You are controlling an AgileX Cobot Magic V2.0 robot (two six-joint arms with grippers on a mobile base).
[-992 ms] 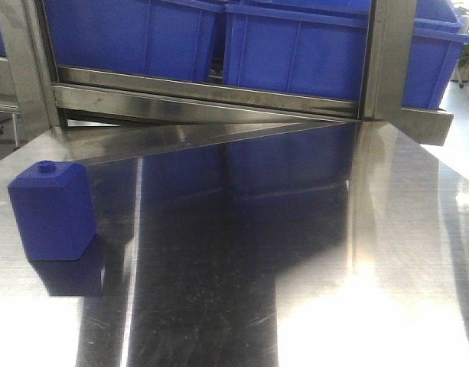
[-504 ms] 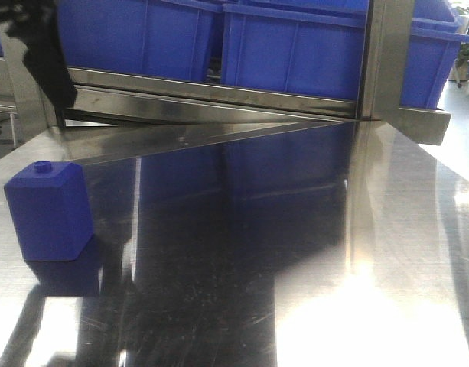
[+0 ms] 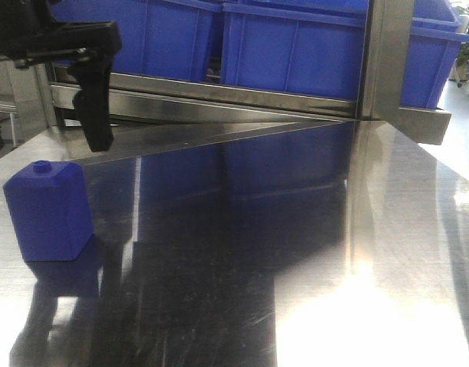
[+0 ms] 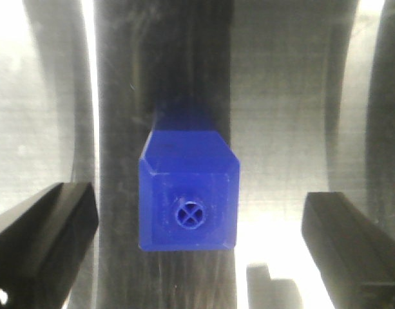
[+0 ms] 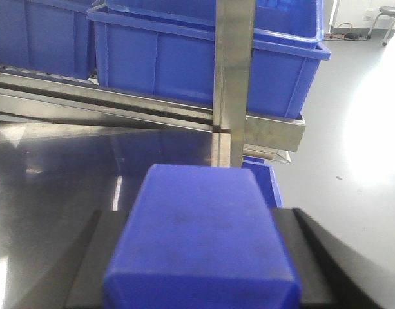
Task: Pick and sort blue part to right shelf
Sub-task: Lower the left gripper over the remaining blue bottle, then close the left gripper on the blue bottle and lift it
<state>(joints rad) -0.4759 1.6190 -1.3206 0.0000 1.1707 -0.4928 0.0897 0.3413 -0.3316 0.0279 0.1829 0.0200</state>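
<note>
In the right wrist view my right gripper (image 5: pixel 197 215) is shut on the blue part (image 5: pixel 200 257), a solid-blue rectangular body wedged between both black fingers; its top end is hidden. A wider blue block (image 3: pixel 49 214) with a slanted top and a tiny round knob stands at the table's left. My left gripper (image 3: pixel 49 138) hangs open above it, one black finger (image 3: pixel 96 107) plainly visible. Seen from the left wrist, that block (image 4: pixel 189 187) sits centred between the wide-apart fingers of the left gripper (image 4: pixel 197 212), untouched. The right gripper is out of the front view.
Blue bins (image 3: pixel 295 53) fill a sloped steel shelf rack behind the shiny steel table (image 3: pixel 295 267). An upright steel post (image 3: pixel 383 57) stands at the back right, also close ahead of the right gripper as the post (image 5: pixel 232 77). Pale floor (image 5: pixel 358 141) lies beyond the table's right edge.
The left gripper has entered the front view at upper left and moved rightward and down, over the wider block. That block has not moved.
</note>
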